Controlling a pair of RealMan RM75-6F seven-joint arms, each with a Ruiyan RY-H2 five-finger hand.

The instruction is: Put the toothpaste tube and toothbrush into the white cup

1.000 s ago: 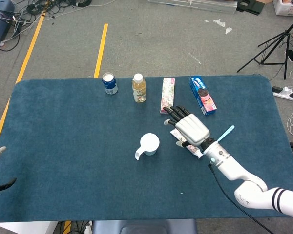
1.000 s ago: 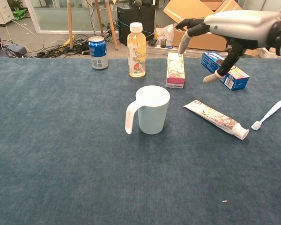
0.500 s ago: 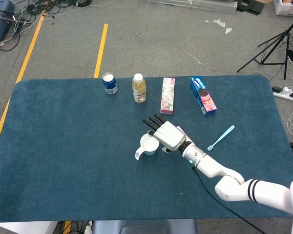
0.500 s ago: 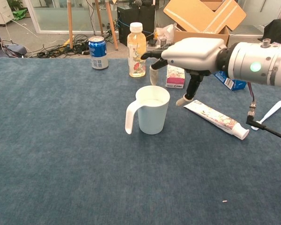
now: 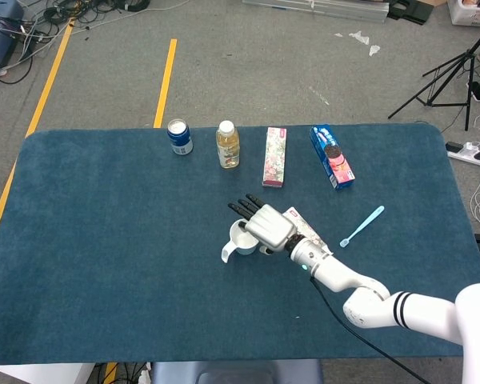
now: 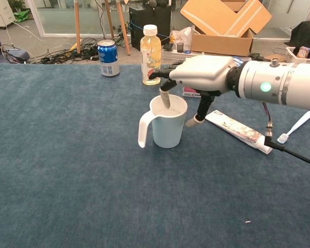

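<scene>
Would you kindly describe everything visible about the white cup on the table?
The white cup is a plain, plastic-looking mug with a curved handle on its left side in the chest view. It stands upright on the blue table, apparently empty. The right hand hovers over its rim, one finger dipping inside; contact is unclear. The toothpaste tube lies beside it.

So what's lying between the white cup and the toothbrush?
The toothpaste tube lies between the cup and toothbrush, clearest in the chest view; the right hand hangs above.
</scene>
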